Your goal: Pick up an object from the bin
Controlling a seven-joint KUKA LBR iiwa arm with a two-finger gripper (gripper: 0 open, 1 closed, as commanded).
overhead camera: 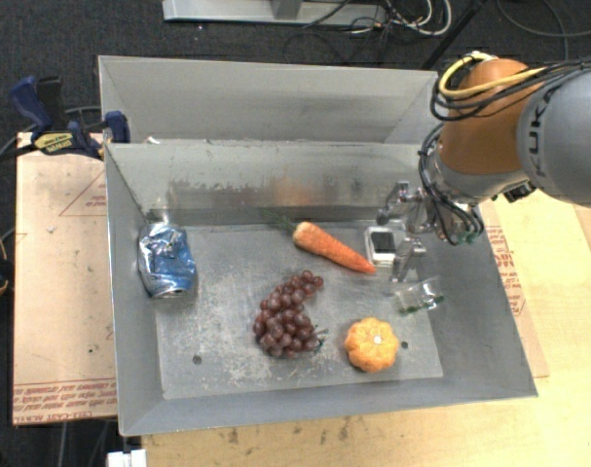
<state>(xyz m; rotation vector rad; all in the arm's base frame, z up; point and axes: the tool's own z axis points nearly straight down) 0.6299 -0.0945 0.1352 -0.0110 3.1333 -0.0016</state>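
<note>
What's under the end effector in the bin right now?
The carrot has its narrow end beside the end effector, on the bin floor. Anything directly beneath is covered.

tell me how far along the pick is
Nothing is picked yet: the carrot, grape bunch, orange and crushed can all lie on the bin floor. In hand: the end effector is at the bin's right, beside the carrot's narrow tip. Left: gripping one thing and lifting it out.

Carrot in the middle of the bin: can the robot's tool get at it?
Probably yes: the tool hangs just right of the carrot, at its thin end, with a small white object lying between but nothing on top.
</note>
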